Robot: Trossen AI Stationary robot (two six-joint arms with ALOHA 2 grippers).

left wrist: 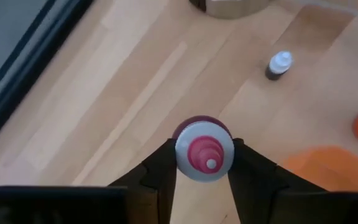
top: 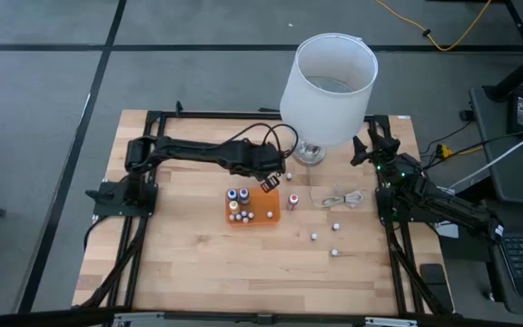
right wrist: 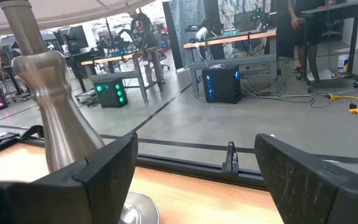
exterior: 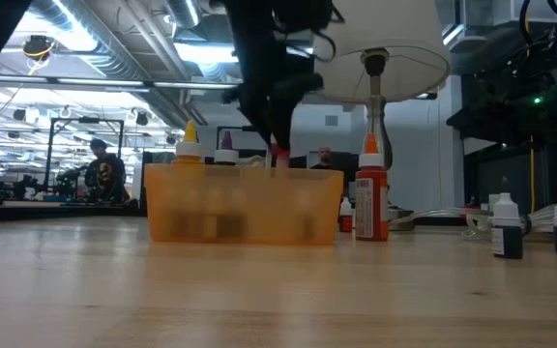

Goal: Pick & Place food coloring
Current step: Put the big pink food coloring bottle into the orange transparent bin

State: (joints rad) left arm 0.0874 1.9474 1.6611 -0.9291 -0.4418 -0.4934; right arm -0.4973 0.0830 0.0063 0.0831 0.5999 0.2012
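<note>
Pink-capped food coloring bottle (left wrist: 204, 154) pinched in my left gripper (left wrist: 202, 169) above the orange tray's (top: 272, 216) far edge, guessing drop-in's next, right gripper (right wrist: 194, 163) spread idle.

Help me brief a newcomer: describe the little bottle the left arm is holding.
Start at the orange rectangular tray mid-table. Just beyond its far right corner, the left gripper pinches a tiny dropper bottle with a pink-red pointed tip ringed by a pale round collar. Unlike its neighbours, it is off the wood.
</note>
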